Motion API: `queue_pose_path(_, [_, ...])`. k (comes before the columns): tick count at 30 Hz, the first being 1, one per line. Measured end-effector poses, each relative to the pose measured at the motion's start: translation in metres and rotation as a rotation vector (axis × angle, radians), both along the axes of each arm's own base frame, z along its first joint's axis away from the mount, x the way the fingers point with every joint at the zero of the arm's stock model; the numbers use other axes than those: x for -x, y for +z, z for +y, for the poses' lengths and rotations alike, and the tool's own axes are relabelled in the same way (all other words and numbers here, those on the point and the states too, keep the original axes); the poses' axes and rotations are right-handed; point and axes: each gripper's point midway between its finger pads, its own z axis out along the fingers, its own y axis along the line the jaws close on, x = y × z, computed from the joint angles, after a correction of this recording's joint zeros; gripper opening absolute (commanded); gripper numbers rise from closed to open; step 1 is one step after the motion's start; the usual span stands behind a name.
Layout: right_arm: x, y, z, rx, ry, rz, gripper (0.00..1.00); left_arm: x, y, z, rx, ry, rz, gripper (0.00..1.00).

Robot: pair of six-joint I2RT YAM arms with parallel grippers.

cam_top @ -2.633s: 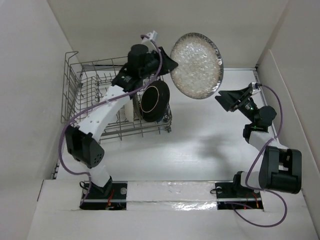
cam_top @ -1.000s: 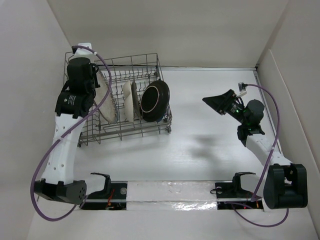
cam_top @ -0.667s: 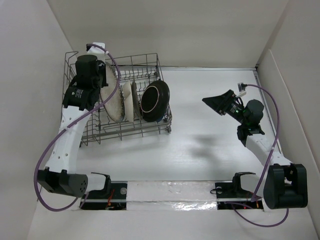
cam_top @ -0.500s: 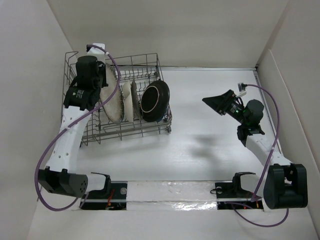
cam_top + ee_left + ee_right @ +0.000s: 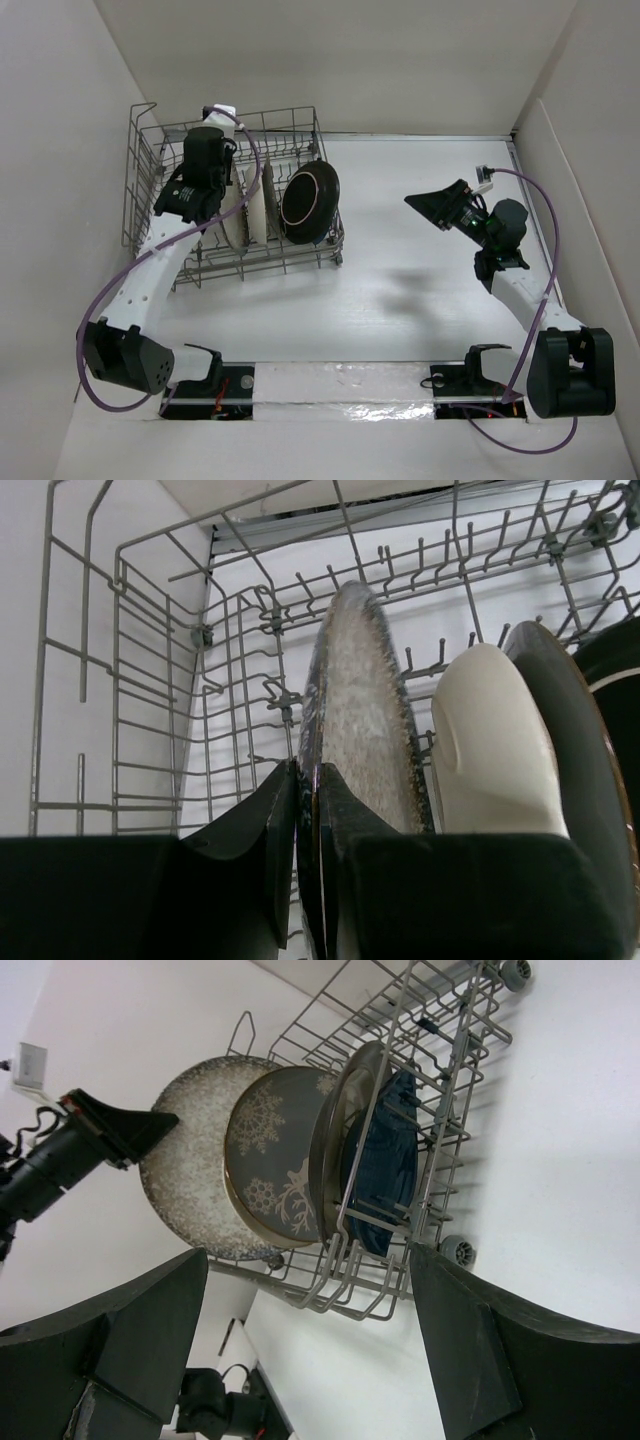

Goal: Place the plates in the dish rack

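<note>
At upper left of the overhead frame, our left hand pinches the rim of the speckled beige plate, upright inside the dish rack. At right, our right hand hangs spread wide above the counter.

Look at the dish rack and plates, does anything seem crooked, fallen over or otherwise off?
Nothing stands out. The plates stand on edge in the dish rack, none toppled. The left tool pinches the rim of the speckled plate; the right tool hangs open, apart from the rack.
</note>
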Motion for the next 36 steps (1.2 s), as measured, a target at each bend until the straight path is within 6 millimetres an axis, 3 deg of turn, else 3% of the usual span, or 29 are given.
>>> queue_pose_path(4, [0.000,-0.001,0.000,0.003,-0.002,0.003,0.87,-0.003,-0.021,0.004,-0.009,0.024,0.010,0.00])
queue_pose_path(7, [-0.002,-0.003,-0.001,0.006,-0.011,0.008,0.87,-0.008,-0.021,0.003,0.000,0.029,-0.030,0.04])
queue_pose_path(8, [-0.002,-0.004,-0.002,0.008,-0.015,0.013,0.88,-0.008,-0.020,0.003,0.004,0.029,-0.040,0.16])
queue_pose_path(10, [-0.003,-0.007,-0.003,0.014,-0.024,0.023,0.88,-0.006,-0.019,0.002,0.030,0.032,-0.062,0.29])
queue_pose_path(11, [-0.004,-0.009,-0.003,0.019,-0.029,0.027,0.88,-0.005,-0.017,0.002,0.044,0.037,-0.075,0.43])
queue_pose_path(14, [-0.005,-0.013,-0.005,0.031,-0.042,0.042,0.89,-0.003,-0.005,0.001,0.090,0.047,-0.121,0.62])
queue_pose_path(18, [-0.005,-0.015,-0.008,0.050,-0.065,0.045,0.90,0.000,0.009,0.000,0.149,0.066,-0.166,0.71])
queue_pose_path(20, [-0.006,-0.014,-0.009,0.059,-0.072,0.041,0.91,0.001,0.019,0.000,0.181,0.076,-0.191,0.80])
queue_pose_path(21, [-0.007,-0.013,-0.009,0.062,-0.076,0.038,0.91,0.002,0.025,0.000,0.200,0.081,-0.208,0.96])
queue_pose_path(25, [-0.009,-0.012,-0.010,0.082,-0.086,0.032,0.94,0.015,0.057,0.003,0.290,0.105,-0.300,0.96])
queue_pose_path(28, [-0.012,-0.012,-0.012,0.103,-0.107,0.027,1.00,0.044,0.096,0.008,0.387,0.106,-0.415,0.99])
queue_pose_path(32, [-0.009,-0.004,-0.011,0.143,-0.130,-0.003,1.00,0.103,0.147,0.017,0.537,0.065,-0.611,0.99])
queue_pose_path(36, [-0.004,0.020,-0.012,0.159,-0.143,-0.069,1.00,0.160,0.167,0.023,0.635,-0.004,-0.746,0.99])
